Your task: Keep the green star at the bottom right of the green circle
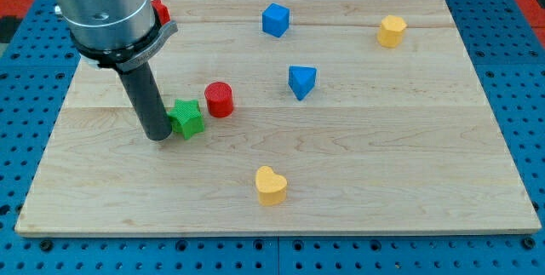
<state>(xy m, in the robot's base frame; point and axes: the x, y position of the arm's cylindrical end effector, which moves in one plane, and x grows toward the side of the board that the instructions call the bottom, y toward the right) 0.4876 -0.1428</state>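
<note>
- pale wooden board (383,181): a rectangular plank top that fills most of the view and rests on a blue perforated base (528,96); all blocks and my tip stand on it.
- arm body (98,2): a grey metal cylinder at the view's top left, with a straight dark rod (145,96) running down from it toward the board.
- my tip (159,137): the rod's lower end meets the board in the left half. there is no pincer on this rig, so no wide, narrow or holding state applies; the rod grips nothing.
- green star-shaped block (186,119): just to the view's right of my tip, touching the rod or very nearly so.
- red cylinder block (219,99): right of and slightly above my tip, just beyond the green star.
- blue block of roughly triangular shape (301,81): further right of my tip and above it.
- blue cube block (275,20): well above and to the right of my tip.
- yellow heart-shaped block (271,185): below and to the right of my tip.
- yellow block (392,31): far right of and above my tip; exact shape unclear.
- red block (159,9): above my tip, mostly hidden behind the arm body; shape cannot be told.
- green circle: does not show in the view.
</note>
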